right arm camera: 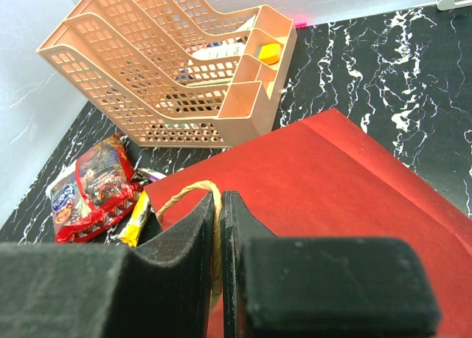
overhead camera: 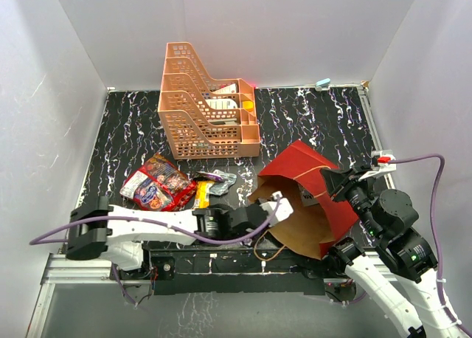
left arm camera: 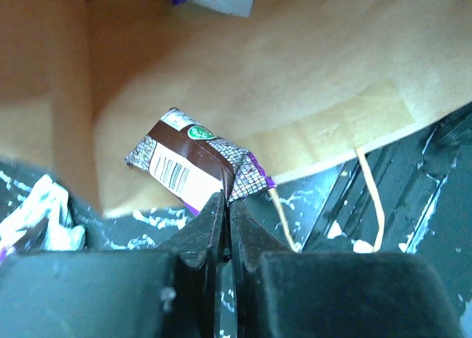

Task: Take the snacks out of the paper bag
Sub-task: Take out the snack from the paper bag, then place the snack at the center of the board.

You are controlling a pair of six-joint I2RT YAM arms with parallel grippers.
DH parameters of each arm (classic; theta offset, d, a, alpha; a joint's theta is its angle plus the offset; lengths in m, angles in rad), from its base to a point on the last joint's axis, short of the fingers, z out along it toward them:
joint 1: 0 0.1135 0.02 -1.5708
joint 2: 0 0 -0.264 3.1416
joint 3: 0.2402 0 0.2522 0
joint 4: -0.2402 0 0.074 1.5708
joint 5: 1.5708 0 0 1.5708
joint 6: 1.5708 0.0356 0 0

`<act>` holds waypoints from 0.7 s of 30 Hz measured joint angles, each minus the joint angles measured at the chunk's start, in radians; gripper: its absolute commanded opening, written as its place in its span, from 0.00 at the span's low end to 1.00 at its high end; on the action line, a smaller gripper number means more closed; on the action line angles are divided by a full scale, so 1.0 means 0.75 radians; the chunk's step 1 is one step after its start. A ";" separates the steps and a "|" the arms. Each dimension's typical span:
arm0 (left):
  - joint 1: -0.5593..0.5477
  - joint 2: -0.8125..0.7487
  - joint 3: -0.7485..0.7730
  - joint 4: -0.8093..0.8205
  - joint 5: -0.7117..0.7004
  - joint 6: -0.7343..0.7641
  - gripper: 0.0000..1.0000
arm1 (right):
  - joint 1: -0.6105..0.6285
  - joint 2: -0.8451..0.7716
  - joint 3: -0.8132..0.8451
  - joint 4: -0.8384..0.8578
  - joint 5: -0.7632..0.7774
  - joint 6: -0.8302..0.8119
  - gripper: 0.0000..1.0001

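Lying tilted near the near right corner of the tabletop, the paper bag gaped toward the near edge. An orange rack stood at the far edge. The large red snack bag lay toward the near left corner. The right pincer was clamped on the bag's cord handle; the left pincer, at the bag's mouth, pinched a brown packet by its corner.

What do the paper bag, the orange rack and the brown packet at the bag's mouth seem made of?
Paper bag: creased paper, matte red outside, kraft inside. Orange rack: moulded lattice, likely plastic. Brown packet: glossy crinkled film, plastic or foil.
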 measured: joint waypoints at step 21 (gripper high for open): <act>0.438 -0.430 -0.161 -0.438 -0.488 -0.495 0.00 | 0.000 0.001 0.000 -0.001 -0.001 0.001 0.09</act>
